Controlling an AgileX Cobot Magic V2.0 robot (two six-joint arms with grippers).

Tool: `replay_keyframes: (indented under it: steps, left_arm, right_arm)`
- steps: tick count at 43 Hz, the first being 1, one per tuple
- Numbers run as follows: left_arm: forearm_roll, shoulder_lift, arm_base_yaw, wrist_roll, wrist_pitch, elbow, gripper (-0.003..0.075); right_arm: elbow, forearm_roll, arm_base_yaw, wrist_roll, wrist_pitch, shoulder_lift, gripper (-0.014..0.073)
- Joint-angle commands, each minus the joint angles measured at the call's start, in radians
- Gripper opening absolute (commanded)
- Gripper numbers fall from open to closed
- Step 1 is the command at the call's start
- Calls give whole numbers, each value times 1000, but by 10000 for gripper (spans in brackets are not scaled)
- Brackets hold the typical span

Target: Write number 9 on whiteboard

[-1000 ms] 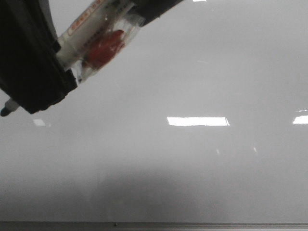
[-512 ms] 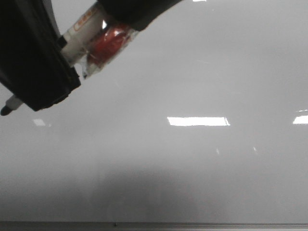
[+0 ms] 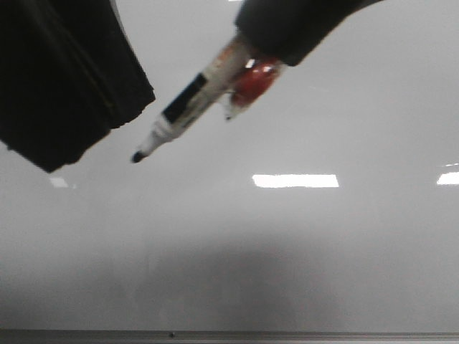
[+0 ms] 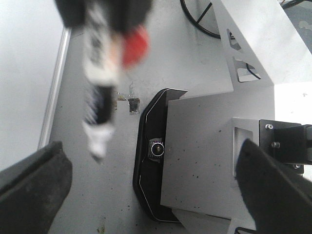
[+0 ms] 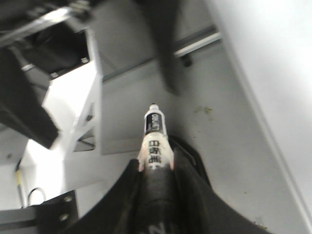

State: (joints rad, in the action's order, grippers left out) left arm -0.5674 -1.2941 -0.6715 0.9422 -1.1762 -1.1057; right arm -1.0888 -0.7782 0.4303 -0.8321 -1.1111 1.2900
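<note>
Right pincer [image 5: 156,180] clamps marker [image 3: 188,107] | shifted right, tip now exposed | whiteboard [image 3: 323,251] unmarked

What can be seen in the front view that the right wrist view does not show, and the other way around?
Only the front view shows the marker's dark tip, the red piece beside its barrel, and the ceiling-light reflections on the board; no 9 is drawn there yet. Only the right wrist view shows the readable lettering on the marker's body. Both show the marker and the whiteboard.
</note>
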Motion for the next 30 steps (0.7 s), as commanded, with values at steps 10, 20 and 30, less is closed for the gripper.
replay_keyframes:
  steps: [10, 20, 30]
  left_arm:
    - [-55, 29, -6, -11, 30, -32, 371]
    - [-55, 29, -6, -11, 32, -32, -4]
    - [-55, 29, -6, -11, 42, -32, -19]
  right_arm:
    - [182, -59, -229, -10, 295, -227, -67]
    - [190, -59, -231, -10, 309, -254, -67]
    - [190, -62, -231, -6, 358, -252, -67]
